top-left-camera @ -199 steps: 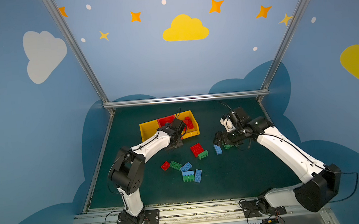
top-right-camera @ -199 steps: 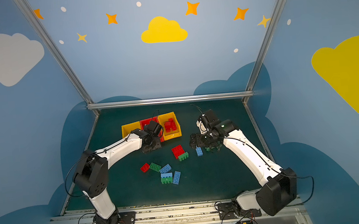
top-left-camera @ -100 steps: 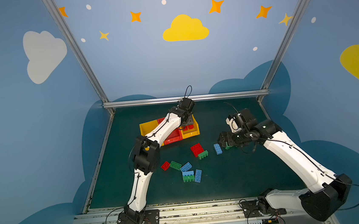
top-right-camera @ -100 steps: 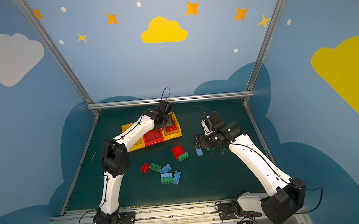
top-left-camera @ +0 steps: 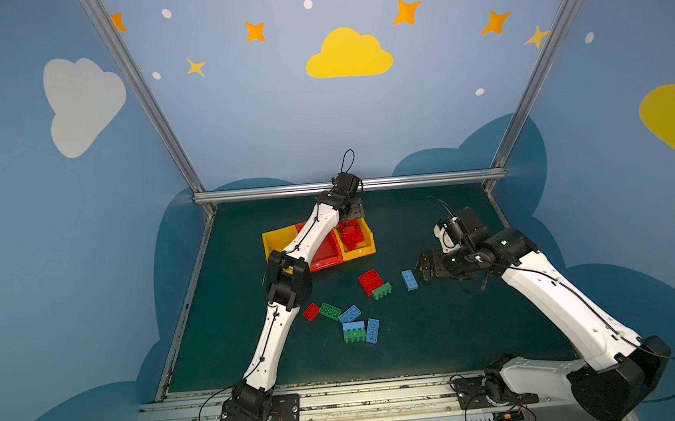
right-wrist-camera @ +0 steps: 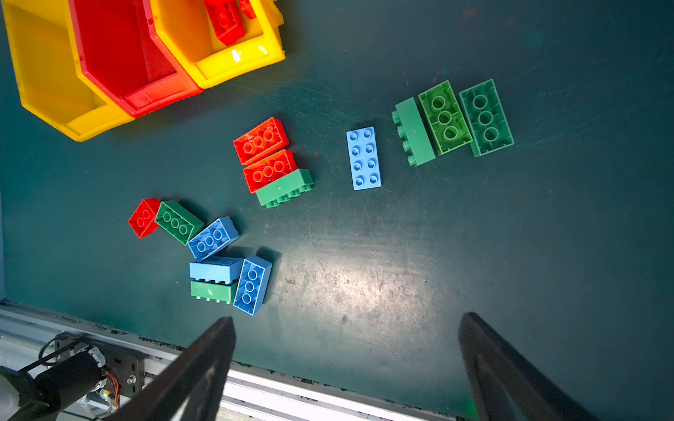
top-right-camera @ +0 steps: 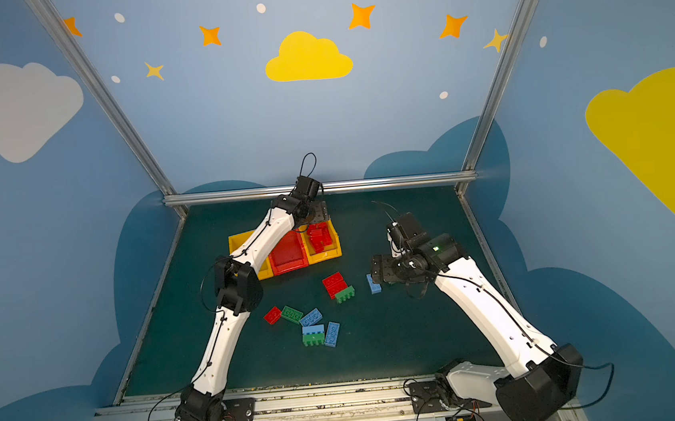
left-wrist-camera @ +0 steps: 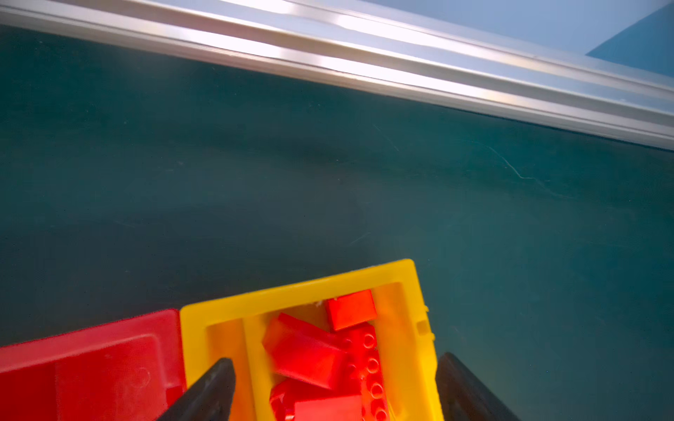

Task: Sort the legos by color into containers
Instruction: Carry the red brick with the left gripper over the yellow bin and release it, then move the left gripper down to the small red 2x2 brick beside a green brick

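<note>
Left wrist view: left pincer spread wide, empty, over the outer yellow bin, with red bricks piled inside. Right pincer is spread too, holding nothing, right of centre in both top views. Loose bricks in red, green and blue lie mid-frame on the bench, below the containers.

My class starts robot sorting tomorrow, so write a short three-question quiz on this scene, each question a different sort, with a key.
1. Which colour are the bricks in the yellow bin under the jaws of the left arm? A green, B red, C blue.
2. True or false: the jaws of the right arm grip a brick.
3. How many green bricks lie in a row beside the lone light blue brick?
Key: 1 B; 2 false; 3 three.
</note>
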Robot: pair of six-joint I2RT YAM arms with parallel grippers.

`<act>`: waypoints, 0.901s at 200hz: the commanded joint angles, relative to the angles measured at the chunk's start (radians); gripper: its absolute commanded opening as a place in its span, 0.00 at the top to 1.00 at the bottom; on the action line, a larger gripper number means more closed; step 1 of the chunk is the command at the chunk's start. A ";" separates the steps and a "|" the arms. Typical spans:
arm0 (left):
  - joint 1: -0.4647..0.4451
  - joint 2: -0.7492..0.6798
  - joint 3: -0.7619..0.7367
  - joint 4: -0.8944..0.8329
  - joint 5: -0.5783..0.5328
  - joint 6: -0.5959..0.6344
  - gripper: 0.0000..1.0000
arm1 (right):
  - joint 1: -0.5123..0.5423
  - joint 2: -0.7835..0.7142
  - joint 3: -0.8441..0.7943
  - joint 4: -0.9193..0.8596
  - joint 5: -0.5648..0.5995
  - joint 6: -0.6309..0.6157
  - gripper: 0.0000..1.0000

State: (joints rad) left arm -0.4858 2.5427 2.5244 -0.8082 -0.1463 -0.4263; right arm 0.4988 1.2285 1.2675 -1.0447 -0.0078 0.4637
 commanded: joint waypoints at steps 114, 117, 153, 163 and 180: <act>-0.016 -0.810 -1.123 0.073 -0.089 -0.246 0.09 | -0.006 0.030 -0.034 0.077 -0.132 -0.068 0.06; -0.017 -0.834 -1.155 0.074 -0.091 -0.250 0.09 | -0.005 0.031 -0.036 0.079 -0.139 -0.068 0.06; -0.050 -1.053 -1.437 0.034 -0.129 -0.308 0.10 | -0.002 0.037 -0.058 0.102 -0.204 -0.073 0.06; -0.065 -1.104 -1.494 0.024 -0.129 -0.341 0.10 | 0.000 0.036 -0.063 0.105 -0.215 -0.076 0.06; -0.096 -1.180 -1.582 0.025 -0.127 -0.385 0.11 | 0.002 0.033 -0.070 0.105 -0.225 -0.083 0.06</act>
State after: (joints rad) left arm -0.5476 1.4601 1.0271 -0.7635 -0.2428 -0.7166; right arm 0.4973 1.2629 1.2118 -0.9535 -0.1886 0.4023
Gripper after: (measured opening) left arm 0.896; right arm 0.937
